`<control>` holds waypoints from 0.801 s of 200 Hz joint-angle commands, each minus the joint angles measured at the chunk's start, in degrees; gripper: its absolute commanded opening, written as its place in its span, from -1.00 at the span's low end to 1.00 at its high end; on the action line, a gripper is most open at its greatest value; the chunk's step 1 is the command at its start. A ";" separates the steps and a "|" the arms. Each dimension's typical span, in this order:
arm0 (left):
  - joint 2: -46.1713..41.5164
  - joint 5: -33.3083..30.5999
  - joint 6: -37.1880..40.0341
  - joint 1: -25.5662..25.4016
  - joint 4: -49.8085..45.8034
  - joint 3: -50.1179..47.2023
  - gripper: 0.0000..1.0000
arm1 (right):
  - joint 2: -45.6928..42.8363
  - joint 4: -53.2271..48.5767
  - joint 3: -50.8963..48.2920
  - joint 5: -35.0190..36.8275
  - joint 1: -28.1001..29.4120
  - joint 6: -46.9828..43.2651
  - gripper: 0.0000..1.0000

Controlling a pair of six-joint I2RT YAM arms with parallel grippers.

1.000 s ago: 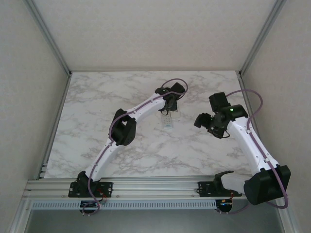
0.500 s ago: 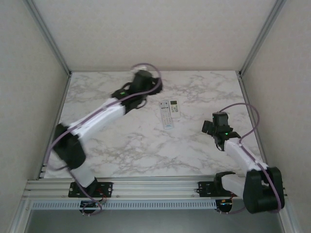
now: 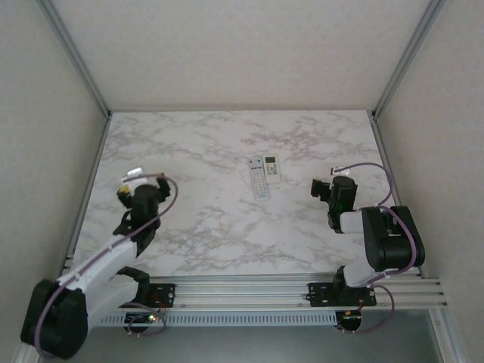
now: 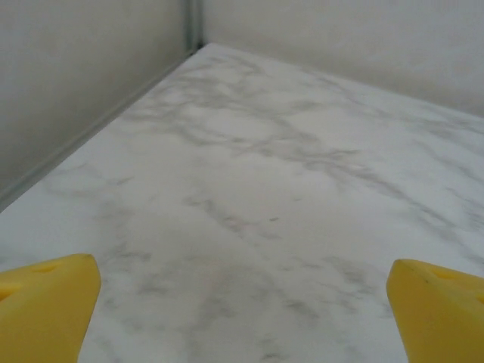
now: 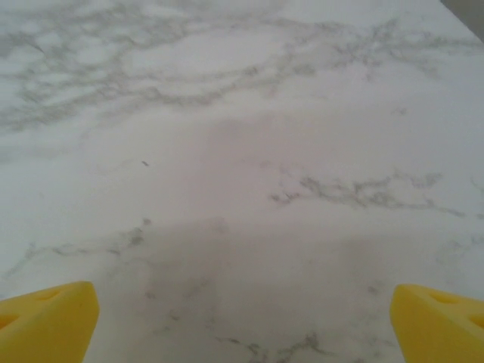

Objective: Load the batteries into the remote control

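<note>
Two white remote controls lie side by side mid-table, a long one point(image 3: 259, 179) and a shorter one point(image 3: 271, 169), both face up with buttons showing. The batteries are out of view. My left gripper point(image 3: 141, 184) is folded back over the table's left side, far from the remotes. In the left wrist view its yellow fingertips point(image 4: 47, 304) stand wide apart over bare marble, so the left gripper point(image 4: 242, 321) is open. My right gripper point(image 3: 324, 189) sits to the right of the remotes, apart from them. The right gripper point(image 5: 242, 321) is open too, with marble between its yellow fingertips point(image 5: 439, 321).
The marble table point(image 3: 212, 219) is walled on the left, back and right. A metal rail point(image 3: 242, 287) runs along the near edge where both arm bases stand. The left wall edge point(image 4: 91, 132) is close to the left gripper.
The left arm has pulled back from the remotes toward the near edge, swinging far to the left. Both grippers have opened wider. The remotes have not moved.
</note>
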 commanded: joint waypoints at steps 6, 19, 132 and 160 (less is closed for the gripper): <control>1.28 10.23 3.37 9.70 22.70 -9.73 0.95 | 0.10 5.68 0.45 -1.24 0.13 -1.31 0.98; 6.43 14.93 2.67 13.94 27.98 -10.32 0.98 | 0.07 5.75 0.40 -1.21 0.12 -1.40 0.98; 34.91 27.71 8.95 16.25 53.43 -4.05 0.99 | 0.15 4.55 1.12 -3.77 -0.34 -1.63 0.98; 34.97 27.72 8.88 16.20 53.59 -4.17 0.99 | 0.11 5.05 0.76 -3.98 -0.49 -1.74 0.98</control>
